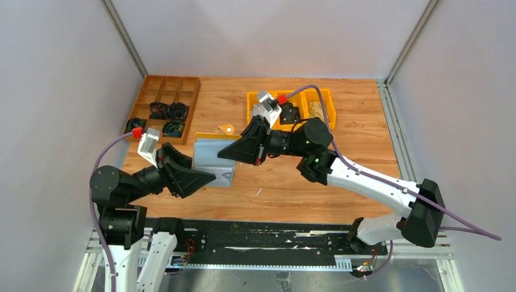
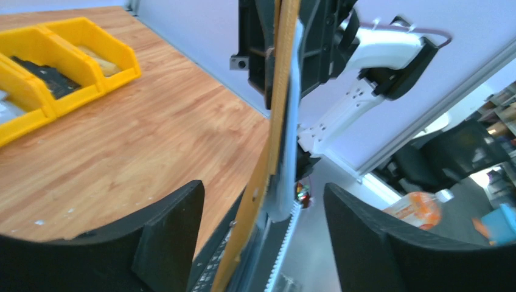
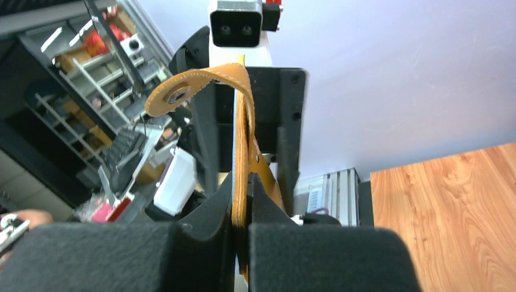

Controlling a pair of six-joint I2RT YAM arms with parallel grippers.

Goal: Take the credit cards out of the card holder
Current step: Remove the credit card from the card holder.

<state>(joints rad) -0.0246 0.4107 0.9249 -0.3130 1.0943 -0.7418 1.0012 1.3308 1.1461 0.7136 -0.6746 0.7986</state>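
Observation:
The mustard-yellow card holder (image 1: 213,155) hangs open in the air over the table's middle, its grey-blue inside facing up. My right gripper (image 1: 234,152) is shut on its right edge; the right wrist view shows the leather (image 3: 241,152) pinched edge-on, with the snap tab (image 3: 182,94) curling above. A whitish credit card (image 1: 222,176) shows at the holder's near end. In the left wrist view its rounded corner (image 2: 286,201) lies against the holder (image 2: 274,140). My left gripper (image 1: 198,167) is open, one finger (image 2: 164,237) on each side of that end, not touching.
A brown wooden compartment tray (image 1: 159,85) with black pieces sits at the back left. Yellow bins (image 1: 251,100) stand at the back behind the right arm, also in the left wrist view (image 2: 115,52). The table's near edge and black rail (image 1: 261,234) lie below the holder.

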